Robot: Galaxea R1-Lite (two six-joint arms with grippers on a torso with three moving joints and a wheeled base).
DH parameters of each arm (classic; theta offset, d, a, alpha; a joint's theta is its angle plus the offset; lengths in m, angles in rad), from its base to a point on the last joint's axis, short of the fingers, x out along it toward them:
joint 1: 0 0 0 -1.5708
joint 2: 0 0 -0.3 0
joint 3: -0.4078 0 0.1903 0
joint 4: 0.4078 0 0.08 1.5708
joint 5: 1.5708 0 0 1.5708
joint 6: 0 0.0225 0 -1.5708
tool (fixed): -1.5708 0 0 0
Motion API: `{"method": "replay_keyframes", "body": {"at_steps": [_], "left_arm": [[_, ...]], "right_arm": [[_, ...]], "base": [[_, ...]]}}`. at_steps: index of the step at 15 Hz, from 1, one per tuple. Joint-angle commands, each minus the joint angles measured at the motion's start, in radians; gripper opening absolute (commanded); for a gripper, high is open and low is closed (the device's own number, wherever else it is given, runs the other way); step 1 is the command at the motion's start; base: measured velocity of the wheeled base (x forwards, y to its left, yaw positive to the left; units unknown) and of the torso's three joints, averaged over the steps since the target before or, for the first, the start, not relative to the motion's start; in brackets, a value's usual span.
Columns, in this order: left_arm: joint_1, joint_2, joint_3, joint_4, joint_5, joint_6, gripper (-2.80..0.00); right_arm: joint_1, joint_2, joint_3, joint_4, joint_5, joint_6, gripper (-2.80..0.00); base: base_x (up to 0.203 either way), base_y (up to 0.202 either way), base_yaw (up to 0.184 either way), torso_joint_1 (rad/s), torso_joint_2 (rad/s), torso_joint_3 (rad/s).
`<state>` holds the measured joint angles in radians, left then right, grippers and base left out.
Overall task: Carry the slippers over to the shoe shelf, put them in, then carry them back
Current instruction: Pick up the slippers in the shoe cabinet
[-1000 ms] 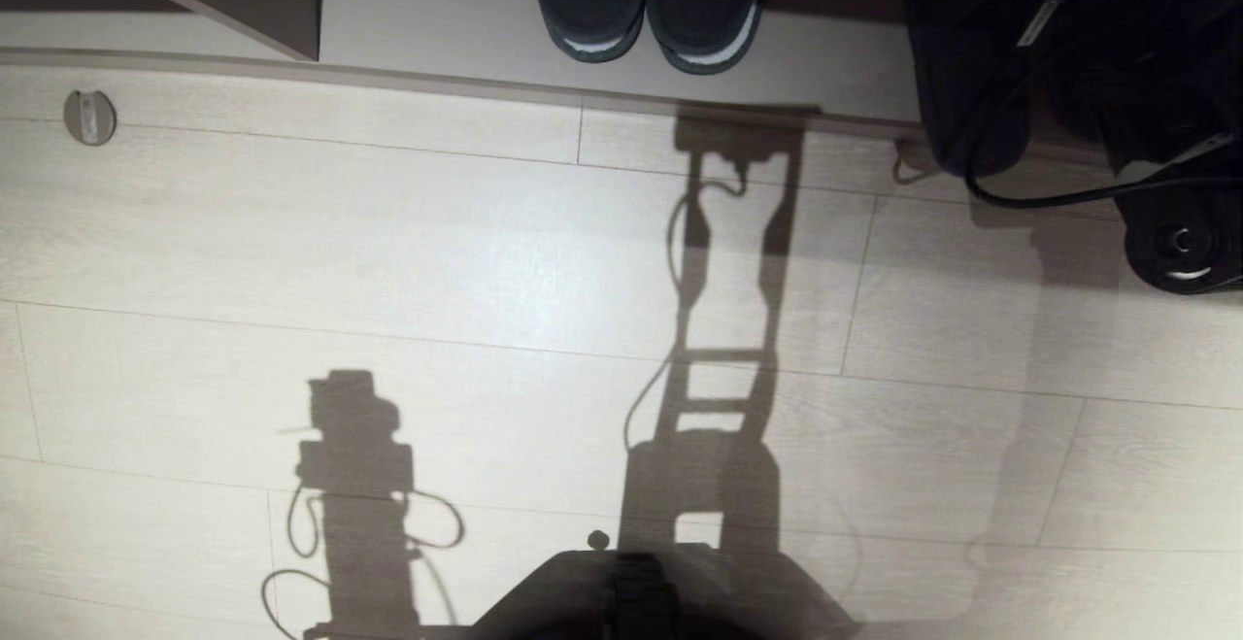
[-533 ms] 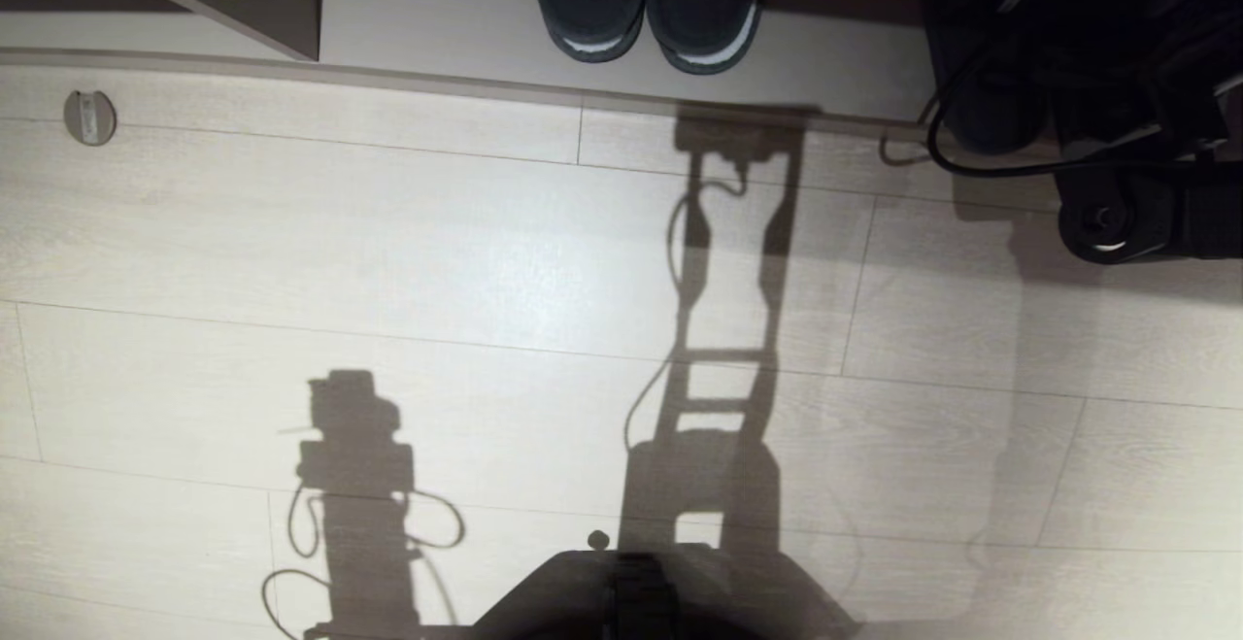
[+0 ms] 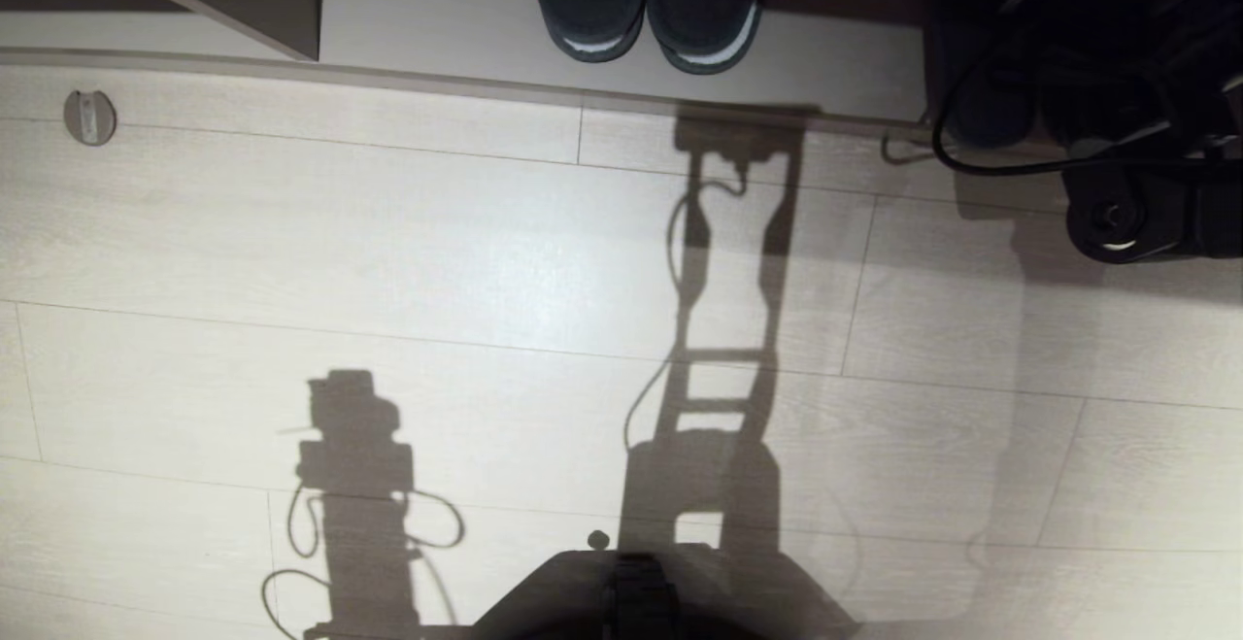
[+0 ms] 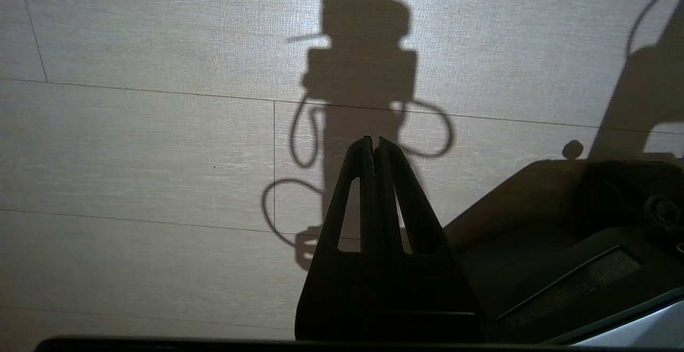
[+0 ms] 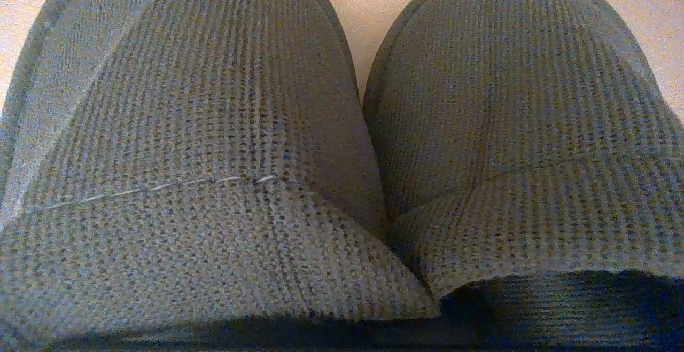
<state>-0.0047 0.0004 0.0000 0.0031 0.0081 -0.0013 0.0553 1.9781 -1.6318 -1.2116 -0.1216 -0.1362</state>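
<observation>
I see my left gripper (image 4: 374,146) as two slim black fingers, each a narrow triangle with a slotted cut-out, meeting at rounded tips on a broad black block. Behind it, toward four o'clock in the left wrist view, sits my base (image 4: 577,245) — dark, smooth-shelled, with a long grey ribbed panel and a pale grey edge at the corner. In the head view the same base (image 3: 641,591) shows at six o'clock as a dark rounded hump with a ridged black strip down its middle. My right arm (image 3: 1126,222) at two o'clock is matte black — a round joint cap with a bright rim, looped by a thick black cable (image 3: 981,159).
</observation>
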Motion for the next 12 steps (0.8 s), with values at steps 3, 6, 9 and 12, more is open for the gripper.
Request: {"method": "replay_keyframes", "body": {"at_steps": [3, 6, 9, 12], "left_arm": [[0.0, 0.0, 0.002, 0.0, 0.001, 0.0, -2.8], [0.0, 0.0, 0.002, 0.0, 0.0, 0.0, -2.8], [0.0, 0.0, 0.002, 0.0, 0.0, -0.002, -2.8], [0.0, 0.0, 0.002, 0.0, 0.0, 0.0, -2.8]], "right_arm": [[0.002, -0.204, 0.264, 0.018, 0.006, 0.002, -2.8], [0.002, -0.438, 0.629, 0.056, 0.025, 0.001, -2.8], [0.002, -0.723, 0.927, 0.2, 0.064, 0.0, -2.8], [0.002, -1.023, 1.078, 0.404, 0.111, -0.001, -2.8]], "base": [[0.0, 0.0, 0.0, 0.0, 0.0, 0.0], [0.0, 0.0, 0.0, 0.0, 0.0, 0.0], [0.0, 0.0, 0.0, 0.0, 0.0, 0.0], [0.0, 0.0, 0.0, 0.0, 0.0, 0.0]]}}
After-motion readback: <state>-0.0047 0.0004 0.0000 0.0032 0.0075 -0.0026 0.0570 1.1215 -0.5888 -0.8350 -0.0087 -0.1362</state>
